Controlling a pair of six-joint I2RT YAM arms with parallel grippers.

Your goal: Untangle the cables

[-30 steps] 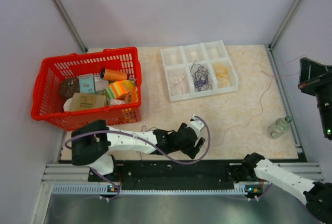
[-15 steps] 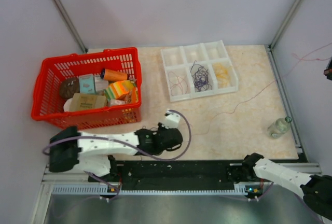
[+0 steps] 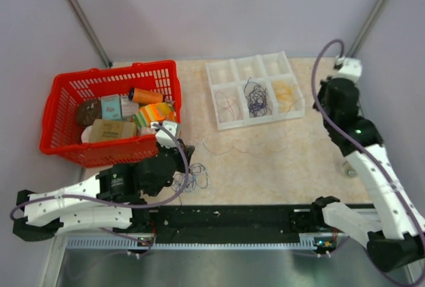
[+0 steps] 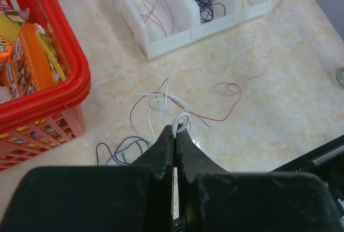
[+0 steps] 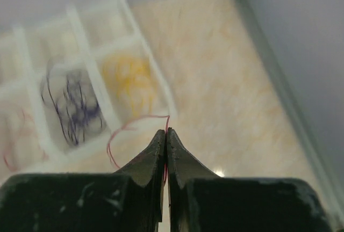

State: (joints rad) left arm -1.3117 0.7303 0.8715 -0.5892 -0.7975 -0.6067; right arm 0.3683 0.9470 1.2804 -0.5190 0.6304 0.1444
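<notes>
No wording can be read anywhere. The boxes [image 3: 110, 129] in the red basket [image 3: 109, 152] carry printed labels, but in the top view the lettering is too small to make out. In the left wrist view, the orange packet [image 4: 33, 63] in that basket shows dark print that is too blurred to read.

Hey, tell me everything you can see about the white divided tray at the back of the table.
The white divided tray looks like plastic, with six compartments in two rows of three. It sits flat and slightly turned on the beige marbled table. The far row looks empty; the near row holds pink-red wires, dark purple wires and yellow wires, left to right.
</notes>
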